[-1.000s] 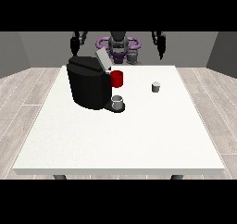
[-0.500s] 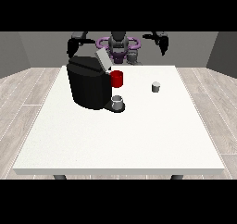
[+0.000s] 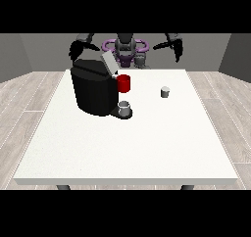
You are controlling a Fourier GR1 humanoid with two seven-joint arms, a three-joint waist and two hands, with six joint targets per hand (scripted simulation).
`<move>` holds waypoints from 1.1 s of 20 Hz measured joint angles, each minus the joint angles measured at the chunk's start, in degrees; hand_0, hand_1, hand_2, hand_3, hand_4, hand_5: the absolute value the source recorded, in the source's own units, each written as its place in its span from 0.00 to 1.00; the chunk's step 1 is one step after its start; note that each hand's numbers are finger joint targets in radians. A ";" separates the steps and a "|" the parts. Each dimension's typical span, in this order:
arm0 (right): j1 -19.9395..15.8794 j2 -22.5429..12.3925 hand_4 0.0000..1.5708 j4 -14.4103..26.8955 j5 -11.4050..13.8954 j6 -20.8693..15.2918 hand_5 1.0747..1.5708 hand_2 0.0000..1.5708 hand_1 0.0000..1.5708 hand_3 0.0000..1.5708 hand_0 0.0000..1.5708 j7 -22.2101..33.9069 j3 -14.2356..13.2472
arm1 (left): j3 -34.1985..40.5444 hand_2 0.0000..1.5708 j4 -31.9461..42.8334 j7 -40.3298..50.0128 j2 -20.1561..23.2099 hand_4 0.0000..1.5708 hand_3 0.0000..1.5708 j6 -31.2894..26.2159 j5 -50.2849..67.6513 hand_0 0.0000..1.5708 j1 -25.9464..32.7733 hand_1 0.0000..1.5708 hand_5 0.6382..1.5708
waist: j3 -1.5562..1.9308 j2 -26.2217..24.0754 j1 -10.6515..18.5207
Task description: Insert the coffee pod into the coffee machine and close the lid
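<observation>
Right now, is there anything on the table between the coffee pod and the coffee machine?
No. In the front view only bare white table lies between the coffee pod and the coffee machine with its red part.

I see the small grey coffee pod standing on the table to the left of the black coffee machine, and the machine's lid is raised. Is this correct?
Not quite. The front view shows the coffee pod standing on the white table to the right of the black coffee machine, apart from it, not to the left. The rest holds: the lid is raised.
</observation>
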 measured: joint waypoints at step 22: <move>-9.51 0.50 0.27 2.86 1.60 -1.64 1.00 0.00 0.00 0.00 0.00 2.22 1.84 | 5.54 0.00 29.46 2.24 9.24 0.00 0.00 -2.72 -6.37 0.00 -20.65 0.00 1.00 | -0.04 10.80 -5.10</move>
